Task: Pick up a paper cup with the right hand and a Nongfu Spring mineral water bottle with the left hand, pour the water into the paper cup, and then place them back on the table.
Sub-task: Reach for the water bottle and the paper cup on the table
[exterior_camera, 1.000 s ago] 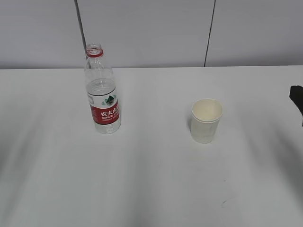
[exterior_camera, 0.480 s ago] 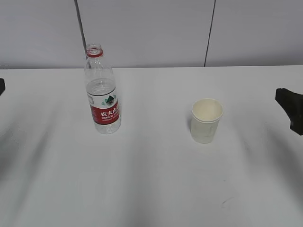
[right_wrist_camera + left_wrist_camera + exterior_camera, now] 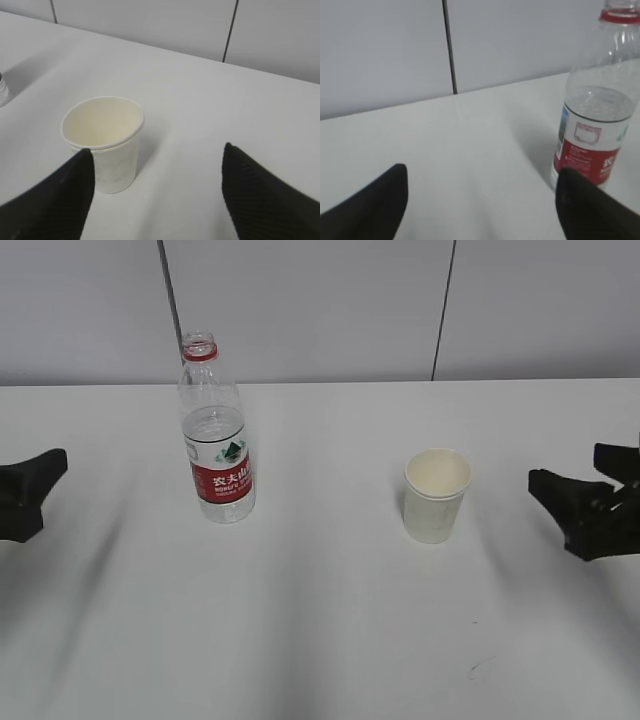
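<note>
- In the right wrist view, the right hand (image 3: 155,192) shows two black fingers (image 3: 265,200) spread wide at the bottom of the picture, jaws released with nothing between them.
- The paper cup (image 3: 103,142) stands upright on the table (image 3: 200,95) just ahead of those fingers. It sits toward the left finger rather than centred in the gap; that fingertip overlaps the cup's lower left side in the picture, but whether they touch I cannot tell.
- The cup's inside is cream, and no liquid can be made out in it from this angle.
- In the left wrist view, the left hand (image 3: 480,200) also has its jaws released, two dark fingers (image 3: 367,207) set far apart with bare table (image 3: 470,150) between them.
- The Nongfu Spring mineral water bottle (image 3: 597,115) stands upright beyond the right-side finger, off to the right of the gap and not between the jaws. Its cap is off, and the red neck ring shows at the top.
- The water (image 3: 600,105) fills the bottle to a level just above the red label.
- In the exterior view, the left hand (image 3: 45,480) reaches in from the left edge, well apart from the bottle (image 3: 215,435).
- The right hand (image 3: 575,498) reaches in from the right edge, near the cup (image 3: 436,495) but clear of it.
- Bottle and cup stand apart on the table (image 3: 320,640), bottle left and a little farther back, cup right.
- Behind the table is a pale panelled wall (image 3: 320,310) with dark vertical seams.
</note>
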Action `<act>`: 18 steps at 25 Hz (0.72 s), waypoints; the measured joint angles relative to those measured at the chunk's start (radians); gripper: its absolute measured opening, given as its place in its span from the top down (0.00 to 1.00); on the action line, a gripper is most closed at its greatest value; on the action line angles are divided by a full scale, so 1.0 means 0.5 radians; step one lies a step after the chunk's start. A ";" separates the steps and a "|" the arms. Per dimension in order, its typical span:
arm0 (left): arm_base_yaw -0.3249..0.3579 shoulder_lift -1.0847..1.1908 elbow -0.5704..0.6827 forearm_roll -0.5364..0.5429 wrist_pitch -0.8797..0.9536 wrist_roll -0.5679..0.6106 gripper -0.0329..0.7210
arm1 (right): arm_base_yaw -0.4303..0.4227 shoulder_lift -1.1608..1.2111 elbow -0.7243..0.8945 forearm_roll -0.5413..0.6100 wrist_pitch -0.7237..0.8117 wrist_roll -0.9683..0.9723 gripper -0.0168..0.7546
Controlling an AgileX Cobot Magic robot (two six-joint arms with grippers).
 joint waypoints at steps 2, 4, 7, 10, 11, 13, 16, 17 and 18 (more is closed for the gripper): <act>0.000 0.087 0.000 0.041 -0.069 -0.002 0.22 | 0.000 0.122 0.000 -0.040 -0.108 0.000 0.22; 0.000 0.161 -0.004 0.069 -0.137 -0.002 0.22 | 0.000 0.243 -0.004 -0.056 -0.231 0.000 0.22; 0.000 0.248 -0.012 0.082 -0.226 -0.003 0.22 | 0.000 0.432 -0.011 -0.063 -0.444 -0.060 0.22; 0.000 0.300 -0.014 0.096 -0.258 -0.003 0.22 | 0.000 0.621 -0.011 -0.066 -0.643 -0.140 0.22; 0.000 0.312 -0.014 0.098 -0.260 -0.003 0.22 | 0.000 0.689 -0.014 -0.066 -0.705 -0.154 0.22; 0.000 0.320 -0.014 0.098 -0.263 -0.003 0.22 | 0.000 0.806 -0.029 -0.066 -0.752 -0.170 0.22; 0.000 0.322 -0.016 0.100 -0.277 -0.003 0.22 | 0.000 0.981 -0.084 -0.071 -0.773 -0.176 0.22; 0.000 0.322 -0.016 0.100 -0.279 -0.003 0.22 | 0.000 1.027 -0.110 -0.086 -0.774 -0.176 0.22; 0.000 0.322 -0.016 0.100 -0.283 -0.003 0.22 | 0.000 1.078 -0.139 -0.109 -0.778 -0.176 0.21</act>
